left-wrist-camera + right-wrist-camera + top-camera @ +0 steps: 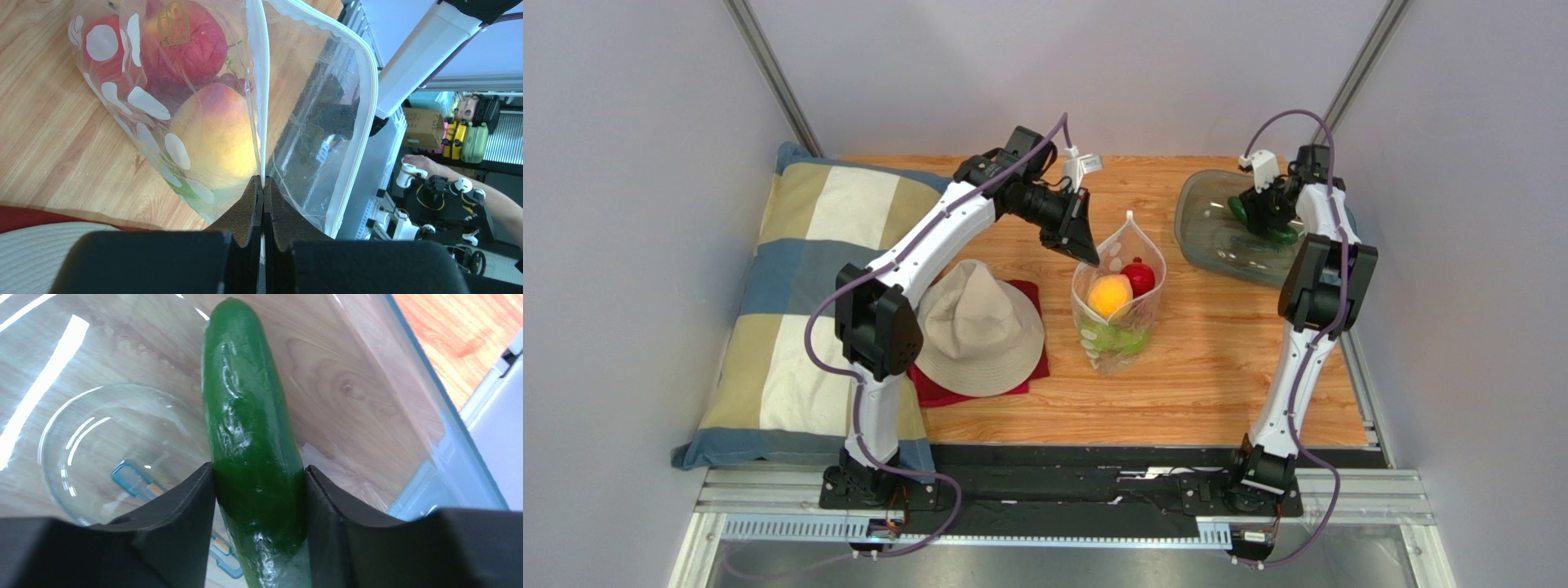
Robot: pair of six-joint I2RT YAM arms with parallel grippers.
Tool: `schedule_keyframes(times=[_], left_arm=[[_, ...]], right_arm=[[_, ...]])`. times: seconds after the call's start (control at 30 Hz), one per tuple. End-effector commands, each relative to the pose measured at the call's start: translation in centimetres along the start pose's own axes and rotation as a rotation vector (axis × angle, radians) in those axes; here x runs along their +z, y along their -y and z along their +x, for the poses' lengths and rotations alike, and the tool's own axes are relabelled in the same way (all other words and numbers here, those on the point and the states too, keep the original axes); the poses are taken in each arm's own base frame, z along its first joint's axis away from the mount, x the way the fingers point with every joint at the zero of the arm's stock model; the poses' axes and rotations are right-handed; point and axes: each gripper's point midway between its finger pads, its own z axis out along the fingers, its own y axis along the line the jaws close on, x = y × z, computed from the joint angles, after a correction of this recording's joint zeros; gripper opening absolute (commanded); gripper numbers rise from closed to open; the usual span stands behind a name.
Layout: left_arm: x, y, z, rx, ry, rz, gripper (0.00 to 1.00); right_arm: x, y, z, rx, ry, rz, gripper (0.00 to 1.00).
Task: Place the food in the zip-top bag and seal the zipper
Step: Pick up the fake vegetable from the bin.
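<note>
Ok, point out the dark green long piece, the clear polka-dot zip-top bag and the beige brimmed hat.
dark green long piece (255, 453), right wrist view, mid-length.
clear polka-dot zip-top bag (319, 122), left wrist view, bare side wall.
beige brimmed hat (979, 321), top external view, crown.

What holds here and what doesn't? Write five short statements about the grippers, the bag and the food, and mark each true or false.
1. The left gripper is shut on the edge of the zip-top bag. True.
2. The right gripper is open and empty. False: it is shut on the dark green long piece, over the tray.
3. The orange ball lies inside the bag. True.
4. The zipper is sealed. False: the mouth gapes open.
5. The hat sits in the tray. False: it rests on the red cloth.
</note>
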Motion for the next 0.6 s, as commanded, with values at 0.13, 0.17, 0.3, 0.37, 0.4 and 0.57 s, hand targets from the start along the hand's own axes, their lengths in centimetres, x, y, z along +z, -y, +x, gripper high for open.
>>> schedule_keyframes(times=[0.13,0.17,0.3,0.37,0.4,0.57], left_arm=[[-0.9,1.8,-1.3,0.068,0.032,0.021,0.0],[-1.0,1.8,-1.3,0.069,0.033,0.022,0.0],[-1.1,1.8,-1.3,0.072,0.032,0.02,0.0],[-1.1,1.8,-1.3,0.076,0.033,0.016,0.0],[-1.1,1.7,-1.3,0.077,0.034,0.009,0.0],[-1.5,2.0,-1.5,0.08,0.053,-0.002,0.0]], right_arm=[[-4.2,-0.8,-2.7,0.005,0.052,-0.035,0.21],[-5.6,-0.6,-3.9,0.012,0.081,-0.021,0.15],[-10.7,-0.6,-7.9,0.066,0.188,0.001,0.0],[-13.0,-1.4,-10.0,0.111,0.255,-0.019,0.0],[-15.7,-1.9,-11.8,0.17,0.307,-0.014,0.0],[-24.0,-7.9,-16.7,0.377,0.43,-0.146,0.0]])
